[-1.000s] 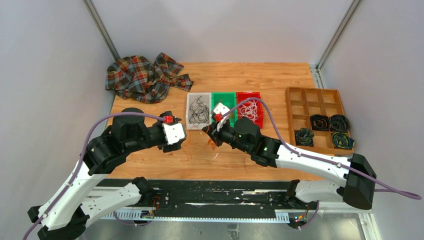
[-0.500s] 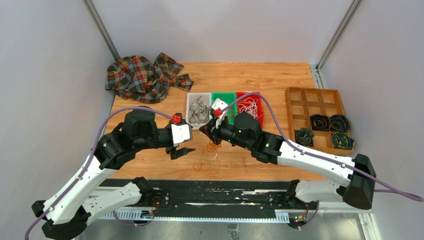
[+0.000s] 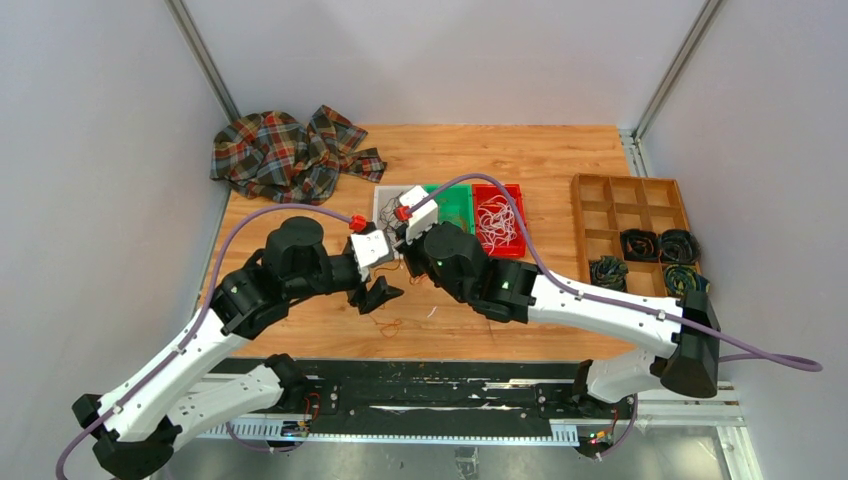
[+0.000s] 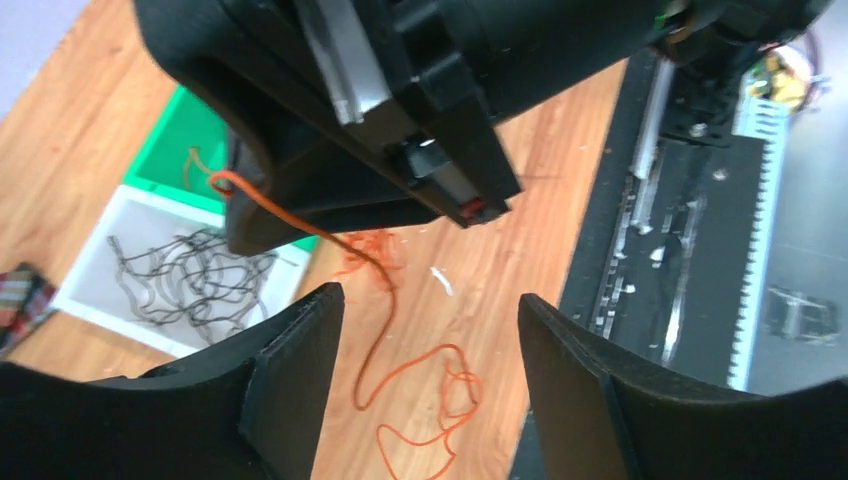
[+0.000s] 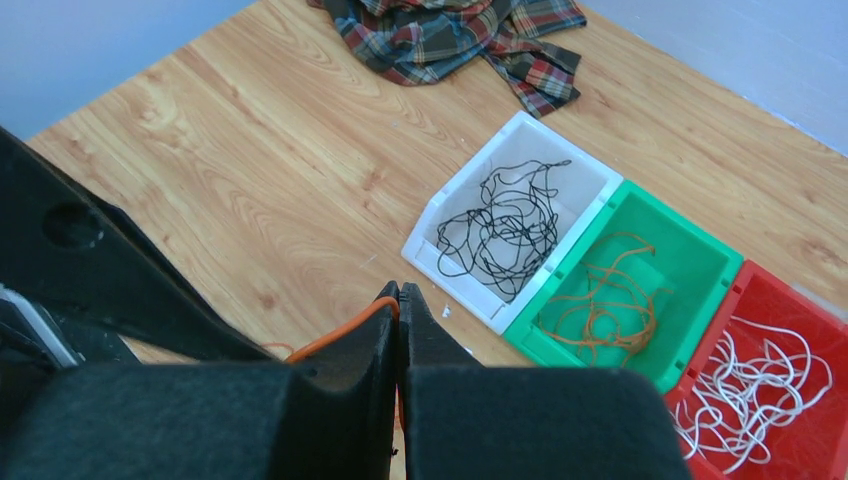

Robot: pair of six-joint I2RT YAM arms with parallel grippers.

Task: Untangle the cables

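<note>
My right gripper (image 5: 400,292) is shut on one end of a thin orange cable (image 5: 340,335), held above the wooden table just in front of the bins. In the left wrist view that cable (image 4: 372,330) hangs from the right gripper (image 4: 232,210) down to loose loops on the table. My left gripper (image 4: 430,385) is open and empty, its fingers (image 4: 290,385) either side of those loops. From above, the left gripper (image 3: 378,295) sits just front-left of the right gripper (image 3: 398,255), with the loops (image 3: 390,325) in front of them.
A white bin (image 5: 455,200) holds black cables, a green bin (image 5: 700,250) orange ones, a red bin (image 5: 745,300) white ones. A plaid cloth (image 3: 290,155) lies back left. A wooden divider tray (image 3: 630,195) with dark coiled cords stands right. A black rail (image 3: 450,385) runs along the front edge.
The right gripper has risen and moved slightly back with the orange cable, drawing it up off the table. The left arm has swung right, bringing its open gripper over the cable's loops.
</note>
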